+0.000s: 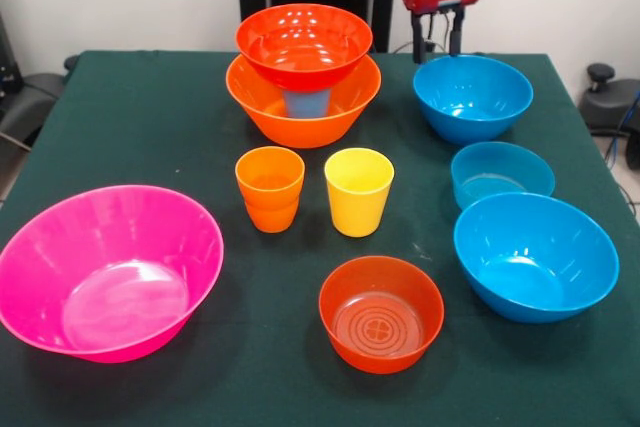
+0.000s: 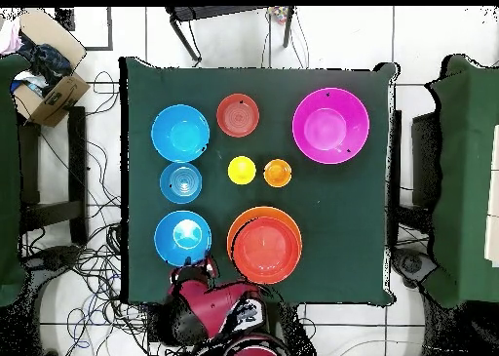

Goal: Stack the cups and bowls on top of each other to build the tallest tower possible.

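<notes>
The tower stands at the back middle: a big orange bowl [image 1: 262,110] [image 2: 237,233] holds a blue cup [image 1: 307,102], seen over its front rim, and a red-orange bowl [image 1: 303,39] [image 2: 266,245] rests on top. My gripper [image 1: 438,45] [image 2: 195,266] hangs open and empty behind a larger blue bowl [image 1: 472,97] [image 2: 182,238], apart from the tower. An orange cup [image 1: 270,187] [image 2: 277,173] and a yellow cup [image 1: 358,190] [image 2: 242,170] stand upright mid-table. A small shallow blue bowl [image 1: 500,173] [image 2: 181,181], another larger blue bowl [image 1: 535,255] [image 2: 180,133], a red-orange bowl [image 1: 381,312] [image 2: 237,115] and a big pink bowl [image 1: 108,269] [image 2: 330,126] stand apart.
Everything stands on a dark green table [image 1: 150,117] [image 2: 361,245]. Cables lie on the floor around it, and a cardboard box [image 2: 49,89] sits off the table in the overhead view.
</notes>
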